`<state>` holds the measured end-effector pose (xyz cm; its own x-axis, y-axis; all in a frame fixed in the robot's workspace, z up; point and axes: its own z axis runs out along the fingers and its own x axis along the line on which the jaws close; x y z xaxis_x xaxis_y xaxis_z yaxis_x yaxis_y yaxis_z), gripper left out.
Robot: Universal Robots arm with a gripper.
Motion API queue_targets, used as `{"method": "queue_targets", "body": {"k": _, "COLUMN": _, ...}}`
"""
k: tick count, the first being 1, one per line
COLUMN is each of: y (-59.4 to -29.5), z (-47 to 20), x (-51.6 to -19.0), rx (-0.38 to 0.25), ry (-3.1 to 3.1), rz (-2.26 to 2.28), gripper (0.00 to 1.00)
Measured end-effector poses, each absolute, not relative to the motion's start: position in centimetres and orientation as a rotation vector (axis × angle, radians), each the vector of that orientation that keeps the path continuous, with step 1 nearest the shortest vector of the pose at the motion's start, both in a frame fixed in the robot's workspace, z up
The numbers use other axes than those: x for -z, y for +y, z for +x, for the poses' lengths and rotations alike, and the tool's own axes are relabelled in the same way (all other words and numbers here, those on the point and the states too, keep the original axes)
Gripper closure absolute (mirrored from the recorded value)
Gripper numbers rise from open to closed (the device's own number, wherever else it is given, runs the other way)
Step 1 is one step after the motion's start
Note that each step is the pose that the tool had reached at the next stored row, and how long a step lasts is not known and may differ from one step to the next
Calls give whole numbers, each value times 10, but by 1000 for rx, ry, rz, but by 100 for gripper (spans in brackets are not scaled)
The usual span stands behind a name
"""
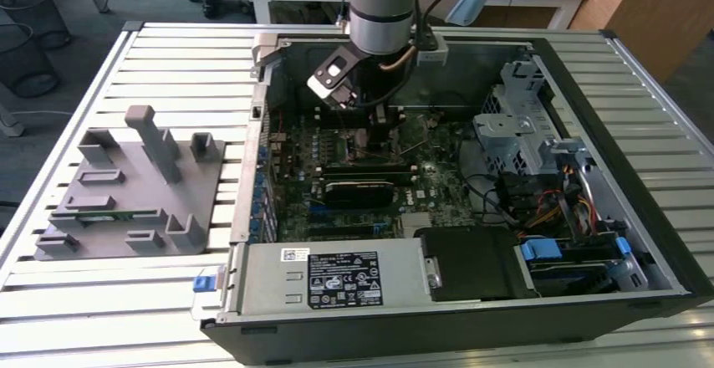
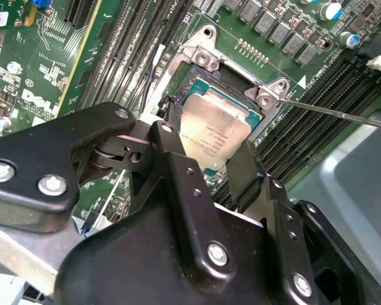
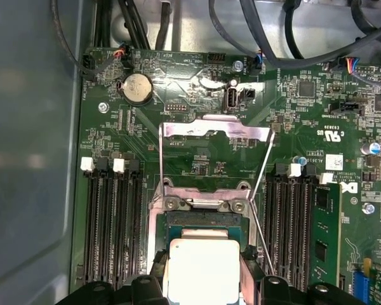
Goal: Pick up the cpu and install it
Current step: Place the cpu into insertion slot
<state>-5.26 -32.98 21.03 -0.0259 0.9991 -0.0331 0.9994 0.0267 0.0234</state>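
The cpu (image 2: 217, 130) is a flat square chip with a shiny silver top. It sits between my gripper's (image 2: 208, 132) two black fingers (image 2: 173, 136), which press on two opposite edges. It hangs level right over the open black socket (image 2: 225, 86) on the green motherboard; I cannot tell whether it touches the socket. The first wrist view shows the cpu (image 3: 203, 272) in the gripper (image 3: 203, 268) between the sides of the socket's metal frame (image 3: 206, 203). In the exterior view the gripper (image 1: 374, 121) reaches down into the open computer case (image 1: 624, 242).
The socket's load plate (image 3: 216, 130) stands flipped open, and its thin lever (image 3: 261, 190) sticks up beside it. Memory slots (image 3: 111, 222) flank the socket, one with a green stick (image 3: 320, 229). A drive cage (image 1: 513, 125) and cables crowd the exterior view's right. Outside the case sits a grey fixture (image 1: 134, 192).
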Motion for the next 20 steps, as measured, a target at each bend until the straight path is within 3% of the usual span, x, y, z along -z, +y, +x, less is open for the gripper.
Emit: {"method": "queue_targets", "body": {"k": 20, "y": -330, "z": -52, "x": -197, "rx": 10, "ry": 2204, "rz": 2183, "gripper": 47}}
